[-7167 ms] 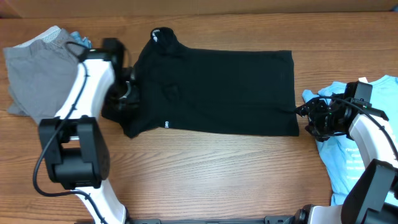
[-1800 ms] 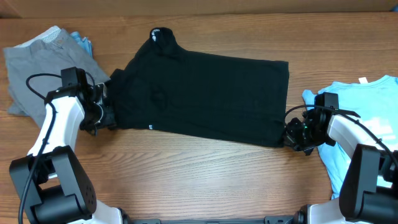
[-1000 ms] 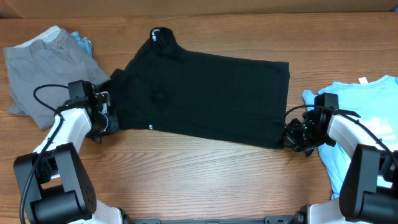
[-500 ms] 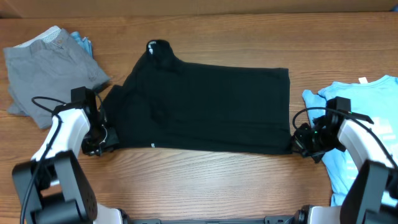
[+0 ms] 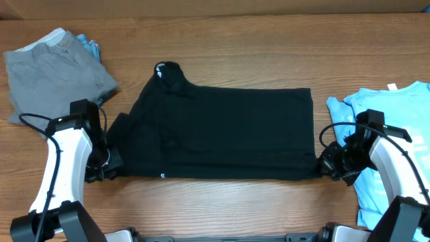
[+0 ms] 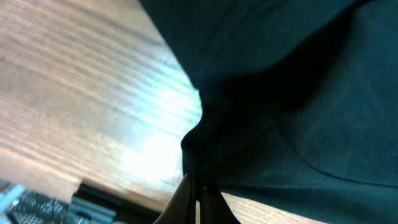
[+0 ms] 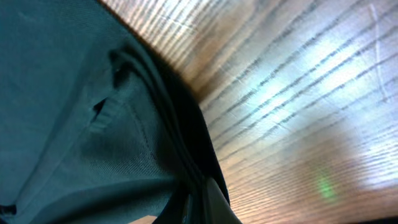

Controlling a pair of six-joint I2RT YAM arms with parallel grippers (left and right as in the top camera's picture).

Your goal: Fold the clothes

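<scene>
The black T-shirt [image 5: 222,131] lies spread across the middle of the table, its collar end at the upper left. My left gripper [image 5: 113,163] is shut on the shirt's near-left corner, and the left wrist view shows black cloth [image 6: 292,112] pinched between its tips [image 6: 198,198]. My right gripper [image 5: 324,165] is shut on the near-right corner; the right wrist view shows the hem [image 7: 124,124] bunched into the closed tips [image 7: 199,202]. A tiny white label [image 5: 162,176] sits on the near edge.
A grey garment [image 5: 50,70] lies at the far left with a bit of light-blue cloth [image 5: 87,46] behind it. A light-blue printed tee [image 5: 390,141] lies at the right edge under my right arm. The wooden table [image 5: 222,208] shows in front.
Both grippers have pulled their corners of the black shirt toward the table's front edge. The shirt has slid nearer and its near edge now runs straighter.
</scene>
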